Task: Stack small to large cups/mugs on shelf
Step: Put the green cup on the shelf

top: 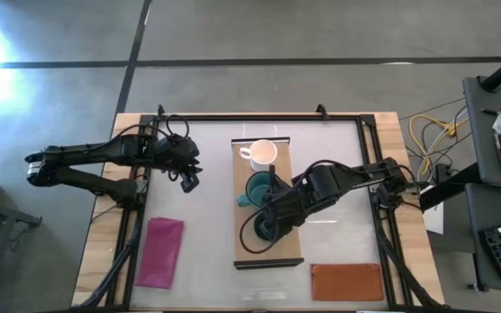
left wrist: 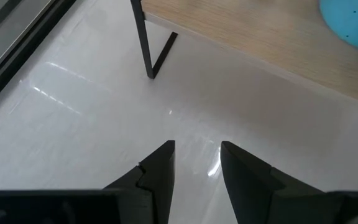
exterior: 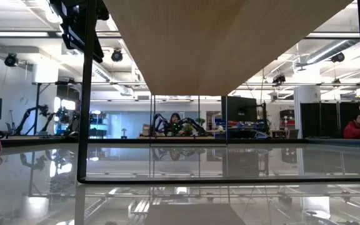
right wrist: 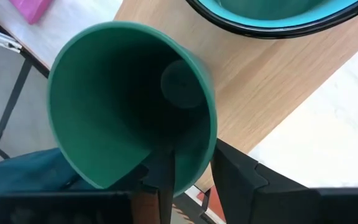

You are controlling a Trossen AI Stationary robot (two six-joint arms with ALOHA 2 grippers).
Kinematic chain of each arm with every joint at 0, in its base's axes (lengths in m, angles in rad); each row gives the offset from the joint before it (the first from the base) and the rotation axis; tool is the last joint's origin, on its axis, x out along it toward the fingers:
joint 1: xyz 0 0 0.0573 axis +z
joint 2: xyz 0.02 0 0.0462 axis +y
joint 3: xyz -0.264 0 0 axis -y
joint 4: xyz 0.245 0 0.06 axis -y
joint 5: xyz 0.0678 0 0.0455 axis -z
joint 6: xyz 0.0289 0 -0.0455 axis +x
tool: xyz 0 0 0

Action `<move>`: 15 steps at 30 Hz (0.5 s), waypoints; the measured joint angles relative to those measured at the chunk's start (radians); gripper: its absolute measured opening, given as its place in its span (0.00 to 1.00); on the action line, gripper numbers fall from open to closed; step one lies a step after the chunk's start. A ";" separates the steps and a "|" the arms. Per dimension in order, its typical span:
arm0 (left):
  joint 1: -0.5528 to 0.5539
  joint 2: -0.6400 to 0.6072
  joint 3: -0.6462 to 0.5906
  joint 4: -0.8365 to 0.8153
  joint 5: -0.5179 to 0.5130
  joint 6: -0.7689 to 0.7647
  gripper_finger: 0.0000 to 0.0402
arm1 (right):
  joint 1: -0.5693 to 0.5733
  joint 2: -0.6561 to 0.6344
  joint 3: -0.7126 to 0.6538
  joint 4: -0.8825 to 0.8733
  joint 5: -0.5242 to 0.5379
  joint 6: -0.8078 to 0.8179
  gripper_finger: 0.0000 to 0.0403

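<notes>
The light-wood shelf (top: 268, 252) stands mid-table. On its far end the white mug (top: 263, 154) sits on its base, and the teal mug (top: 257, 189) sits just nearer. My right gripper (top: 272, 224) is over the shelf's near half, opening at the dark green mug (right wrist: 129, 99). The teal mug's rim (right wrist: 278, 22) shows just beyond it in the right wrist view. My left gripper (top: 190, 180) hovers open above the bare table (left wrist: 73, 106), left of the shelf, touching nothing. My right gripper has let go of the dark green mug's rim wall (right wrist: 194, 158), one finger (right wrist: 160, 180) inside the cup and the other (right wrist: 238, 180) outside. The fingers slant down from the table's right side. The mug is upright, its mouth up; whether its base touches the shelf I cannot tell.
A magenta cloth (top: 162, 252) lies near the table's front left, and a reddish-brown mat (top: 346, 281) lies at the front right. A black frame (top: 259, 117) runs round the table. One of the shelf's dark legs (left wrist: 146, 50) stands ahead of my left gripper.
</notes>
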 joint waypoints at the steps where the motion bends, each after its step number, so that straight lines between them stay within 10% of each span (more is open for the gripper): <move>1: 0.000 0.000 0.000 0.000 0.000 0.000 0.29 | 0.000 0.000 0.000 0.001 0.000 -0.001 0.23; 15: 0.000 0.000 -0.001 0.005 0.000 -0.001 0.29 | 0.000 -0.012 0.010 0.004 0.015 -0.011 0.26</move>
